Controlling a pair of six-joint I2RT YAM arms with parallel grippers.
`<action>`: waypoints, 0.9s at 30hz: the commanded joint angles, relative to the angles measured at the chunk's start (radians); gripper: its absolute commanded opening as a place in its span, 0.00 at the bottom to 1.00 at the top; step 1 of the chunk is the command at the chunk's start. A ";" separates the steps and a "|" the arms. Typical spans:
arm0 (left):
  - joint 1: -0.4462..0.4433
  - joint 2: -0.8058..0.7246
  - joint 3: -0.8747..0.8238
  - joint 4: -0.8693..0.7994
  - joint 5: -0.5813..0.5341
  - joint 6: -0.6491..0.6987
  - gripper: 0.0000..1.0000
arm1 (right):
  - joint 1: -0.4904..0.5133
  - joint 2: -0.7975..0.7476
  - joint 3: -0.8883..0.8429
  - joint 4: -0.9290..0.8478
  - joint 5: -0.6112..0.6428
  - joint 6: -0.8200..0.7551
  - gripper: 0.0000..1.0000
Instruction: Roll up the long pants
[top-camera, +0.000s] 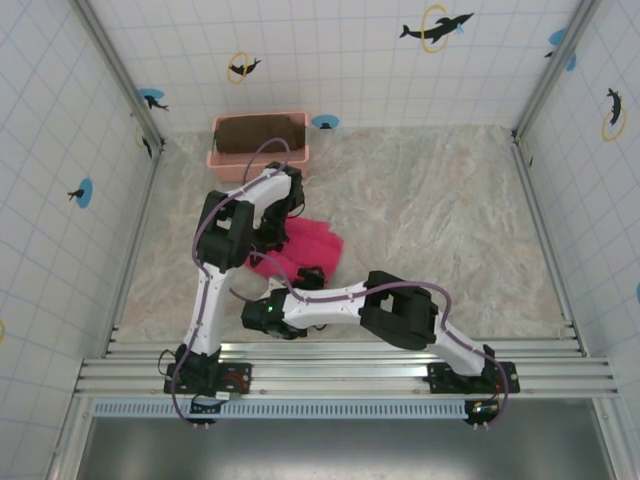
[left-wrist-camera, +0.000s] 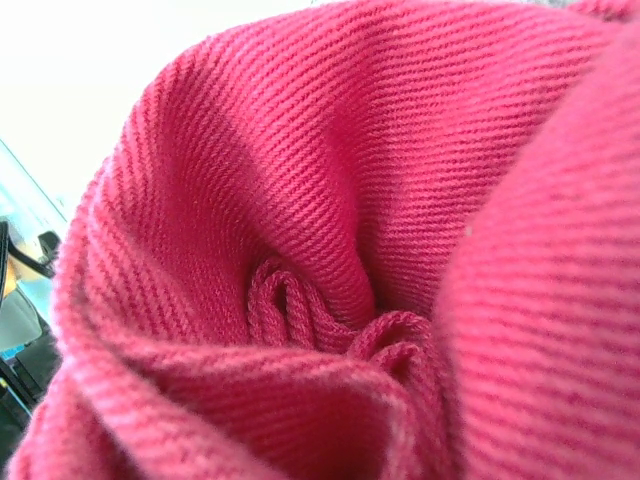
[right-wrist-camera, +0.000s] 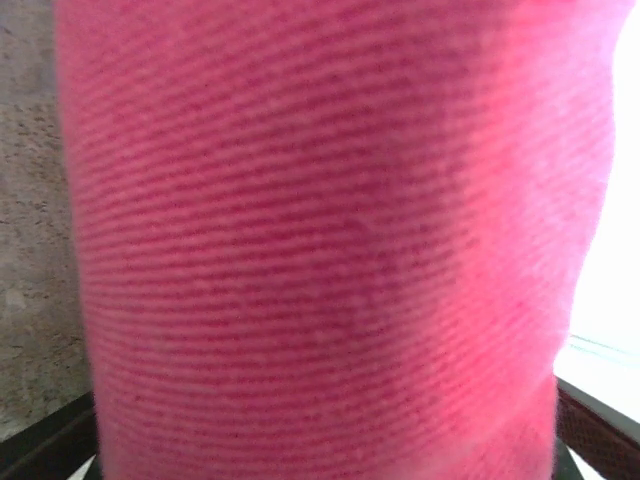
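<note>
Near edge of the tabletop (top-camera: 430, 220): both arm bases are bolted here, left and right.

Right arm: it reaches leftward across the near part of the tabletop. The right gripper (top-camera: 308, 272) sits at the near side of the long pants (top-camera: 312, 245). In the right wrist view, a rounded bulk of magenta twill lies close against the lens, with dark edges flanking it at both lower corners. The jaws are spread wide, not pinching the cloth.

Task item: the long pants lie bunched in a compact heap on the left half of the tabletop, about midway between the near and far edges and partly covered by both arms.

Left arm: it rises from its base, folds over and comes down onto the left side of the heap. The left gripper (top-camera: 278, 238) is against the fabric. The left wrist view shows tight folds with a coiled edge at centre. Jaw state cannot be told.

Far edge, towards the far-left corner: a pale pink basket (top-camera: 228, 158) holds a dark brown cloth (top-camera: 260, 132), apart from the pants.
</note>
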 joint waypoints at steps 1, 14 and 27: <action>0.002 0.067 -0.033 -0.019 -0.016 0.002 0.00 | -0.019 0.025 -0.036 0.012 0.016 -0.006 0.84; -0.001 -0.024 -0.117 0.071 -0.077 0.119 0.00 | -0.091 0.080 0.008 0.062 -0.045 -0.053 0.00; 0.041 -0.947 -0.744 0.629 -0.193 0.544 0.97 | -0.230 -0.139 -0.091 0.121 -0.619 -0.200 0.00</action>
